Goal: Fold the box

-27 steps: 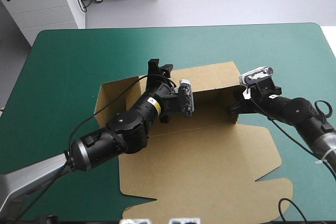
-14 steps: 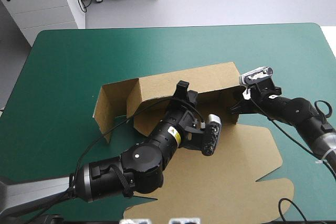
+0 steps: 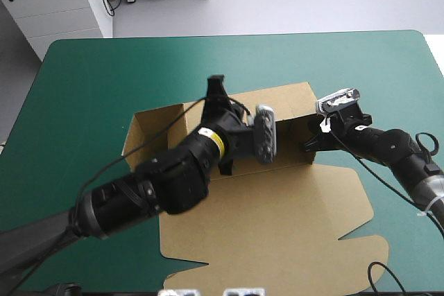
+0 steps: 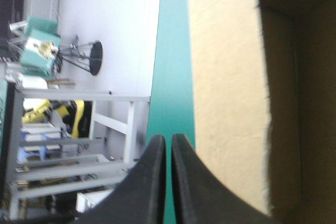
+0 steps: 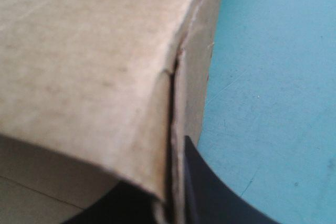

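Board dominates my remote feed: the box lies at the centre of the teal-green cover. Its wide lid panel is flat across the lower middle of the high view, nearest me, with its walls raised behind it.

From the lower left of that frame my left arm slants up over the tray. The left gripper sticks up above the back wall, just left of centre. Its wrist view shows the black fingers pressed together into a point with a hairline slit of teal-green between them. A brown wall stands just beside them and the cover's edge lies ahead.

From the right of the high frame my right arm comes in low. The right gripper sits at the tray's right back corner. In its own view it pinches that corner, with two layers of board running down edge-on between the black fins and teal-green cover beside them.

Beyond both grippers the back wall stands upright and the left side wall is up at centre left. The cover runs on to the table's far edge near the top.
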`<state>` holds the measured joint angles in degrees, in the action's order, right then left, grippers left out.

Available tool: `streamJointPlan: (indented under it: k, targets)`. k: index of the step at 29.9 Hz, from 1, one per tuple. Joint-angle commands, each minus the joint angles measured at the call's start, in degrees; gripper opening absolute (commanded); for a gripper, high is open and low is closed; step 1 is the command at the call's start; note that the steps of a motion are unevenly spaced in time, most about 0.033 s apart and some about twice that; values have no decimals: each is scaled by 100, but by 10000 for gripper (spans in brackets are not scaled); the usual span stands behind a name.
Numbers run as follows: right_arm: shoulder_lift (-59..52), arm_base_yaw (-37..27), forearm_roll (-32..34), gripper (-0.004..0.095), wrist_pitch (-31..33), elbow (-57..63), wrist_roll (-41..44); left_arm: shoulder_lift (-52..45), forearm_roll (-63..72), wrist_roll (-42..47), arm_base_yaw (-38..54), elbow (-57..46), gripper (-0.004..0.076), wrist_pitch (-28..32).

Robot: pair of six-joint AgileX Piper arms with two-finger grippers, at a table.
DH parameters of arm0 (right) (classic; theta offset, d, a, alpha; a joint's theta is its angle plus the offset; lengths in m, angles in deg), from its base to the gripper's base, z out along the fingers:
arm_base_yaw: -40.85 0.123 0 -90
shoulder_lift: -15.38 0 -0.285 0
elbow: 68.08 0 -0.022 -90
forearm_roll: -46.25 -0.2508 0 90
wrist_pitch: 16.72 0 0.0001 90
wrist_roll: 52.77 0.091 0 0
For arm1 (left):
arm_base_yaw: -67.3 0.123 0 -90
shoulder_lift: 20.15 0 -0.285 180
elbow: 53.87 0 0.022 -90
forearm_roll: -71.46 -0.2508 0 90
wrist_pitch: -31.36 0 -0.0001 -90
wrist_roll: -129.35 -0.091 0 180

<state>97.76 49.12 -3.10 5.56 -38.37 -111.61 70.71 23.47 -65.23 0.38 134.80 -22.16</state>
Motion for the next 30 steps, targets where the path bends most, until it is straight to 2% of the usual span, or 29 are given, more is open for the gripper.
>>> streamJointPlan:
  k: [1, 8, 19, 23, 26, 30]
  targets:
    - [-204, -18, -138, -12, -129, -205, -55, -181, 804, -248, 901, 754, 20, -45]
    - [-235, -18, 4, -13, -121, -218, -55, -239, 2333, -545, 2900, 1445, 19, -699]
    - [-235, -18, 44, -14, -121, -218, -55, -873, 4261, -521, 5523, 1456, 17, -926]
    - [-245, -18, 132, -14, -51, -250, -55, -1001, 4696, -435, 6190, 1374, 16, -1190]
    - [-286, -28, 307, -13, 228, -371, 37, -1092, 4691, -435, 6412, 1142, 16, -1244]
    - [-364, -28, 966, -13, 641, -802, 818, -1222, 4669, -450, 6450, 622, 16, -1139]
